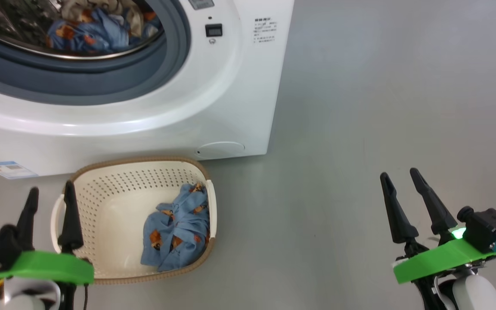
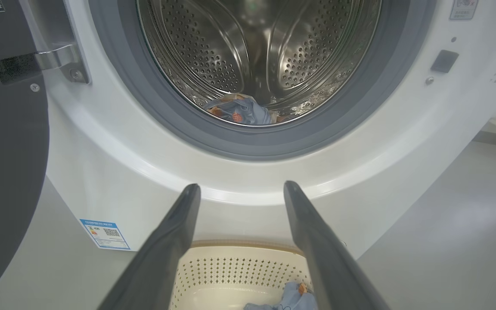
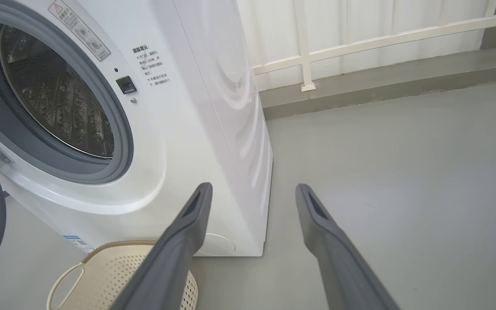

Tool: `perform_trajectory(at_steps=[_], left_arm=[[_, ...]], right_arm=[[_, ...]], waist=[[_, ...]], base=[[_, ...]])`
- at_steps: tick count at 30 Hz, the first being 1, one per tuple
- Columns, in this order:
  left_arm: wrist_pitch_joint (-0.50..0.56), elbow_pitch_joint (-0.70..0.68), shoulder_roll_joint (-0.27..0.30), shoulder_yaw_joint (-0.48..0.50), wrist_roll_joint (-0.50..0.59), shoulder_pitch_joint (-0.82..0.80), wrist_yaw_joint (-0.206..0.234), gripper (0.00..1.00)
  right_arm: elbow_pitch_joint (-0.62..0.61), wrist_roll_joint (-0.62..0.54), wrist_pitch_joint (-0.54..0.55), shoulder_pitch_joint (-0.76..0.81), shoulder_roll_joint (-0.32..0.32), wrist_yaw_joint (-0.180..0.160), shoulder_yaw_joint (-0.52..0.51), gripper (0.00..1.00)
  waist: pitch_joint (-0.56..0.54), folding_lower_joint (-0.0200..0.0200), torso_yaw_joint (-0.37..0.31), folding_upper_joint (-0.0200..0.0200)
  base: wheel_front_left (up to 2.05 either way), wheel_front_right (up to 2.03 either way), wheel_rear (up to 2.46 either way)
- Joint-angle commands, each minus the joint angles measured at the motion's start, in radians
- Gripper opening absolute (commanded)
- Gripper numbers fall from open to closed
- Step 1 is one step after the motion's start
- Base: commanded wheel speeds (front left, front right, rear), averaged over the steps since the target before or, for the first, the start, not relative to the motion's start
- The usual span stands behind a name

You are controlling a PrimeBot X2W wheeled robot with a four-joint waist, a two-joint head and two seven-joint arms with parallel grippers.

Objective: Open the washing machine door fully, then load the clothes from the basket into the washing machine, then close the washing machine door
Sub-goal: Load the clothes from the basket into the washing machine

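Note:
The white washing machine (image 1: 213,99) stands with its door (image 2: 7,142) swung wide to the left, black rim showing. Light-blue printed clothes (image 1: 97,30) lie in the steel drum (image 2: 256,56). On the floor in front sits the cream basket (image 1: 114,206) with one light-blue printed piece (image 1: 177,228) in its right half. My left gripper (image 1: 52,191) is open over the basket's left handle, nothing between its fingers. To the right, over bare floor, my right gripper (image 1: 401,174) is open and empty. The basket (image 3: 101,275) also appears in the right wrist view.
A blue label sticker (image 1: 9,169) is on the machine's lower front. Grey floor (image 1: 381,107) stretches to the right of the machine. A white railing (image 3: 360,43) and a low grey kerb run along the wall behind.

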Motion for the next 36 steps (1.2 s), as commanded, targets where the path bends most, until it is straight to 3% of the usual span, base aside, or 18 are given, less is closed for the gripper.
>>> perform_trajectory(at_steps=[1,16,36], left_arm=[[-0.006,-0.034,0.023,0.043,0.011,0.023,-0.002,1.0],[-0.006,-0.116,-0.003,0.074,0.03,0.174,-0.002,1.0],[-0.006,-0.111,-0.013,0.051,0.026,0.178,-0.002,1.0]], right_arm=[[-0.02,0.0,-0.005,0.026,-0.012,0.001,0.022,1.0],[-0.024,0.007,-0.005,0.093,-0.019,0.001,0.004,1.0],[-0.035,0.005,-0.005,0.087,-0.009,0.001,0.001,1.0]], waist=[[-0.025,0.0,0.009,-0.0001],[-0.085,0.0,0.014,-0.0001],[-0.057,0.0,0.006,-0.0001]], base=[[0.0,0.0,0.0],[0.0,0.0,0.0],[0.0,0.0,0.0]])
